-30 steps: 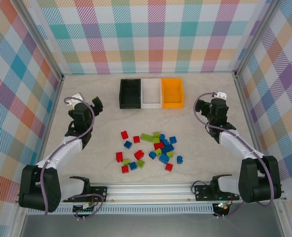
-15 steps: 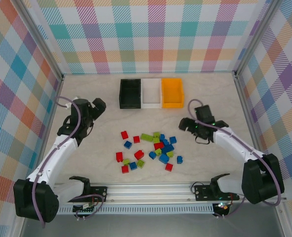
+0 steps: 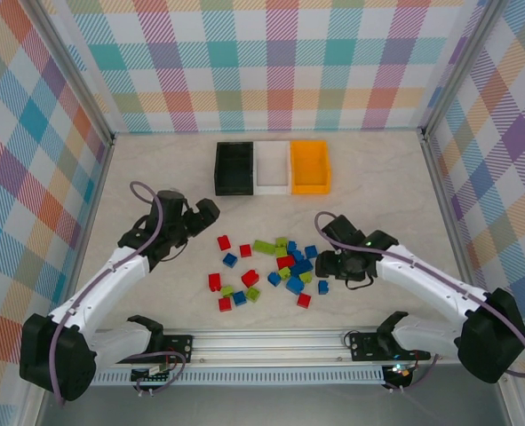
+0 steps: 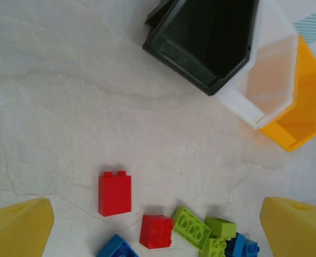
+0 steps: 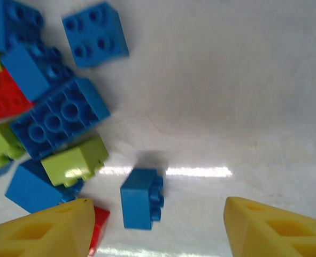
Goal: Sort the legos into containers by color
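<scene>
L arm reaches fwd and inward over the table [image 3: 155, 160], elbow low, wrist tipped down. The L gripper [image 3: 203, 214] hangs just left of the legos [image 3: 275, 266], facing them. Its fingers [image 4: 18, 227] stand wide apart. In the L wrist view the pile's near edge lies ahead of them, w/ a red brick [image 4: 115, 193] a little apart from the rest.

R arm stretches in from the right, forearm low and nearly flat. The R gripper [image 3: 326, 261] is at the pile's right edge, pointing down. Its fingers [image 5: 278, 227] are apart too, w/ a small blue brick [image 5: 141, 198] on its side btwn them and a clear gap to each finger.

The legos lie loose mid-table, colours mixed. The black bin [image 3: 234, 169], white bin [image 3: 273, 167] and orange bin [image 3: 310, 166] sit side by side in a row at the far side, well apart from the pile.

Vs 1 s ago: both arms were folded back, grippers out at the sides and nearer bin level. Each has since swung in and down to the pile, the R one further. Legos and bins haven't shifted.
</scene>
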Robot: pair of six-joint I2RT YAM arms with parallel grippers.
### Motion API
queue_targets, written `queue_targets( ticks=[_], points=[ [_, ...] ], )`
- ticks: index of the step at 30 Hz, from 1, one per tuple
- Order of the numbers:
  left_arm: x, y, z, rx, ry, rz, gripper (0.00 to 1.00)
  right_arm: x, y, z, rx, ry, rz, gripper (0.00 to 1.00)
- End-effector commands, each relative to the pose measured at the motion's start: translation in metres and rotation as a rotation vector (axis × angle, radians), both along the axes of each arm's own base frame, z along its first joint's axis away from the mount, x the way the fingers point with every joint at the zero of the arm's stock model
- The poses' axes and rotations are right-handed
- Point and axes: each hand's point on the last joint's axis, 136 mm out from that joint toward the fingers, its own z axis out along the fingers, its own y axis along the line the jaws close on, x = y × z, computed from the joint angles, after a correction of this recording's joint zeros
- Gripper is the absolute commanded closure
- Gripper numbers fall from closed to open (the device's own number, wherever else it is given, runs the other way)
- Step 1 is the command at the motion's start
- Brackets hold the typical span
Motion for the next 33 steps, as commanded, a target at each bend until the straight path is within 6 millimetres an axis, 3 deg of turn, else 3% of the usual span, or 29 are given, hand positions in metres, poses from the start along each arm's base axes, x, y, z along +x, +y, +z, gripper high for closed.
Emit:
queue_targets(
  ticks=[1,10,25,28,33],
  points=[
    [-0.010,-0.002,-0.018,-0.002,0.064,-0.008,0.01,-0.025,-0.010,-0.017,-0.058,0.103,0.000,0.39],
    [-0.010,-0.004,-0.019,0.008,0.061,-0.021,0.00,-0.018,0.021,-0.035,-0.037,0.121,0.071,0.36],
    [-0.004,-0.004,-0.016,0.031,0.064,-0.026,0.00,-0.020,0.023,-0.053,-0.062,0.155,0.066,0.61],
    [-0.003,-0.004,-0.016,0.034,0.065,-0.026,0.00,-0.018,0.022,-0.050,-0.063,0.143,0.064,0.67],
    [-0.002,-0.006,-0.010,0.029,0.057,-0.030,0.00,-0.006,0.022,-0.026,-0.061,0.068,0.077,0.76]
  ],
)
